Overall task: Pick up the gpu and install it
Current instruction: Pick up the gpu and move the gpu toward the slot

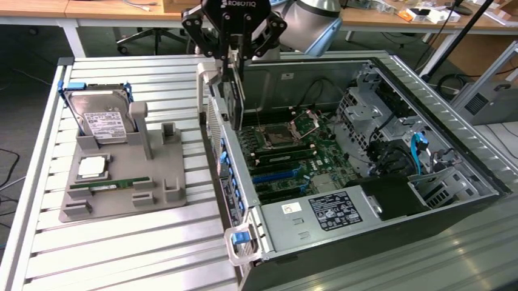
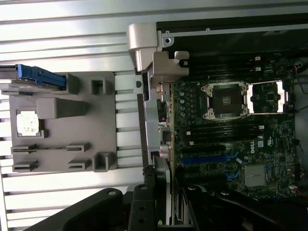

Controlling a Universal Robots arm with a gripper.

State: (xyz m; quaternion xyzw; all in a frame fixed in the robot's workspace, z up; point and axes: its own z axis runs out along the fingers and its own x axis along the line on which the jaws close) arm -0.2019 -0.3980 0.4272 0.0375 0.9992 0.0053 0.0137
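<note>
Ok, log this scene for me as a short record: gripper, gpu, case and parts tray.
gripper: shut on the gpu, gripping its upper edge
gpu: hanging upright over the tray-side edge of the case, not seated in a slot
computer case: lying open, motherboard exposed
grey tray: at the exterior view's left of the case
on tray: hard drive, CPU, RAM stick
</note>
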